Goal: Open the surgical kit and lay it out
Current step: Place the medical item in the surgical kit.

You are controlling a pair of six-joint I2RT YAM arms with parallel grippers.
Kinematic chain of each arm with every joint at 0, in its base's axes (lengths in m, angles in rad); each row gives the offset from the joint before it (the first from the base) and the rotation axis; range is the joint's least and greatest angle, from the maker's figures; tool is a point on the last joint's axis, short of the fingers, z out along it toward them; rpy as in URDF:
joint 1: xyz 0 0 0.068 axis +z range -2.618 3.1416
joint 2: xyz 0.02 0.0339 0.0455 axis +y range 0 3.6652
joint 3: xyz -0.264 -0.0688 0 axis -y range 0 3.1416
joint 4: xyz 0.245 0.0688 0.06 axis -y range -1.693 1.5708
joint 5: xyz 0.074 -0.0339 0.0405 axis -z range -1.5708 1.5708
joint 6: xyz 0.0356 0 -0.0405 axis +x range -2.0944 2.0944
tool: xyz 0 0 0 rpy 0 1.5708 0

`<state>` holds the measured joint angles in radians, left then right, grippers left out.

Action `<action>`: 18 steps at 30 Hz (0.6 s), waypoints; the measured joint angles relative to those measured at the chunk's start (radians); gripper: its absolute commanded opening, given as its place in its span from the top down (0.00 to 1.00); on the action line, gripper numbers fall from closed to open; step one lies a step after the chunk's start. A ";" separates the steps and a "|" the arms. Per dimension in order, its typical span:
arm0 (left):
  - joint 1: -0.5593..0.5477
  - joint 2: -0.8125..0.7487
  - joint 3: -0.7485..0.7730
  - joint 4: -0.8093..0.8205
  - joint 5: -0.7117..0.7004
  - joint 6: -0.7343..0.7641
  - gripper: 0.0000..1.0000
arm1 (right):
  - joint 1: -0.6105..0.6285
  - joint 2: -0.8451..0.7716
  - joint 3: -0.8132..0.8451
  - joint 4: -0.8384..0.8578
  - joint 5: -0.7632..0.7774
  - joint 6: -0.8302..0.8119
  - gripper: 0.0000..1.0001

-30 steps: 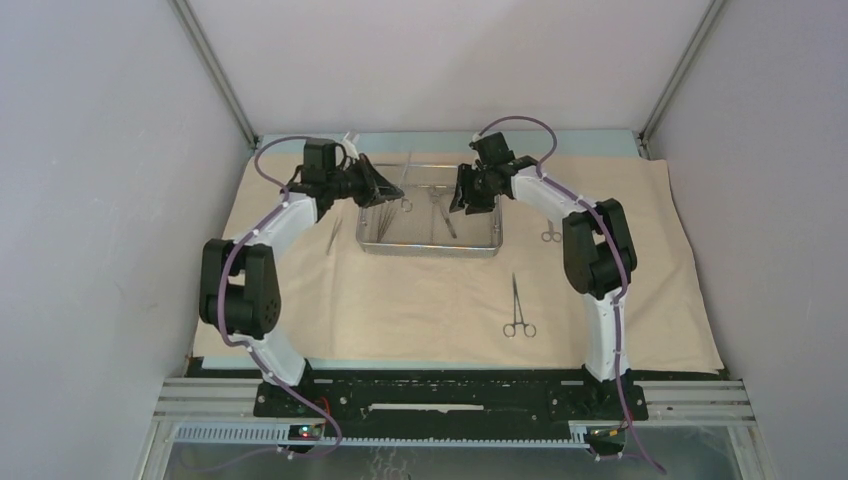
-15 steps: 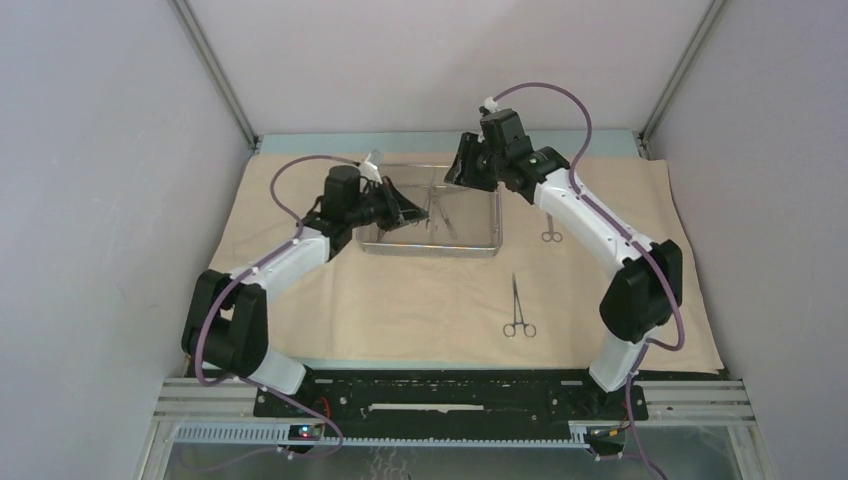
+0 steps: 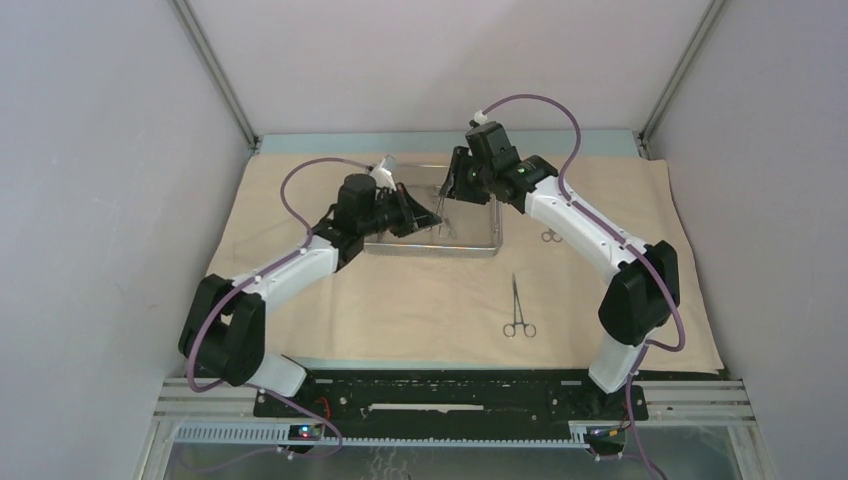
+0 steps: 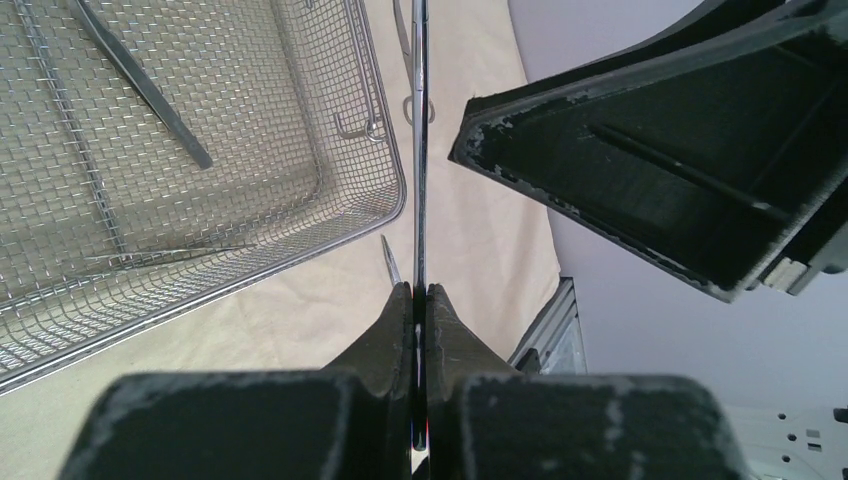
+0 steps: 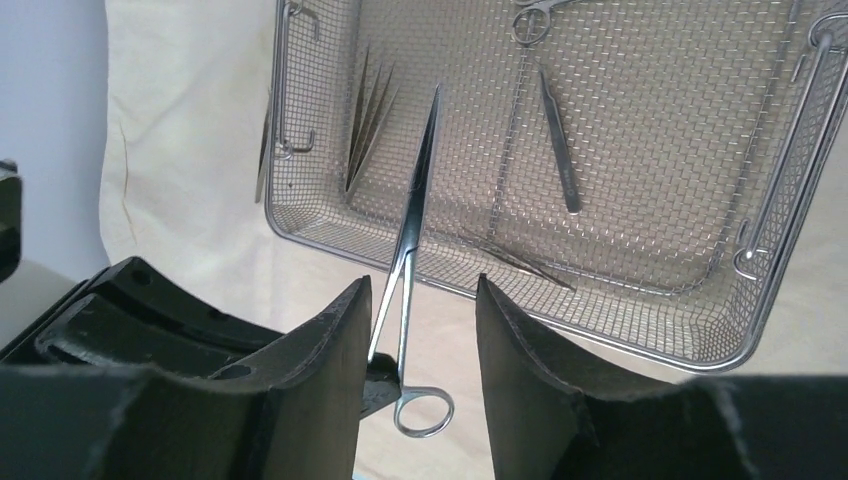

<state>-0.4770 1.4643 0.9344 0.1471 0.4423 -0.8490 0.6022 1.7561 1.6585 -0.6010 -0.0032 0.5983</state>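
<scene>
The steel mesh tray (image 3: 470, 245) stands at the back middle of the beige cloth (image 3: 420, 290). My left gripper (image 3: 408, 214) is over the tray's left part, shut on slim ring-handled forceps (image 3: 438, 200). In the left wrist view the gripper (image 4: 421, 295) pinches the forceps' shaft (image 4: 420, 150) edge-on. My right gripper (image 3: 450, 188) faces it from the right. In the right wrist view its fingers (image 5: 340, 330) stand open on either side of the forceps' ring handle (image 5: 425, 412), not touching it. Tweezers (image 5: 558, 140) and several pointed instruments (image 5: 370, 120) lie in the tray (image 5: 600, 325).
Another pair of forceps (image 3: 518, 305) lies on the cloth in front of the tray's right end. Small scissors (image 3: 550, 236) lie right of the tray under my right arm. Grey walls close in the left, right and back sides.
My left gripper moved right over the tray, holding the forceps. My right gripper rose and swung left, and its open fingers now stand around the forceps' handle.
</scene>
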 measured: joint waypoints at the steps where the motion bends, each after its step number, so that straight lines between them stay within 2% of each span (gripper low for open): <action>1: -0.003 -0.004 -0.003 0.001 -0.006 0.000 1.00 | 0.000 0.000 -0.003 -0.002 0.001 0.003 0.52; 5: -0.020 -0.006 -0.004 0.002 -0.022 0.001 1.00 | 0.000 0.007 -0.006 -0.002 0.003 0.008 0.55; 10: -0.048 -0.006 -0.005 0.002 -0.030 0.002 1.00 | 0.001 0.027 -0.006 -0.002 0.002 0.014 0.65; 12: -0.053 -0.008 -0.009 0.004 -0.032 0.002 1.00 | 0.001 0.034 -0.006 -0.002 0.002 0.014 0.73; 15: -0.056 -0.014 -0.022 0.008 -0.034 0.002 1.00 | 0.001 0.035 -0.007 -0.002 0.002 0.020 0.93; 17: -0.058 -0.018 -0.027 0.010 -0.041 0.002 0.85 | 0.001 0.035 -0.008 -0.001 0.002 0.031 1.00; 18: -0.060 -0.020 -0.032 0.013 -0.045 0.003 0.77 | 0.001 0.035 -0.008 -0.001 0.002 0.041 1.00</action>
<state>-0.5369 1.4445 0.9028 0.1600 0.3969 -0.8463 0.6029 1.7916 1.6508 -0.6022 -0.0017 0.6392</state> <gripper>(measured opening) 0.073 0.068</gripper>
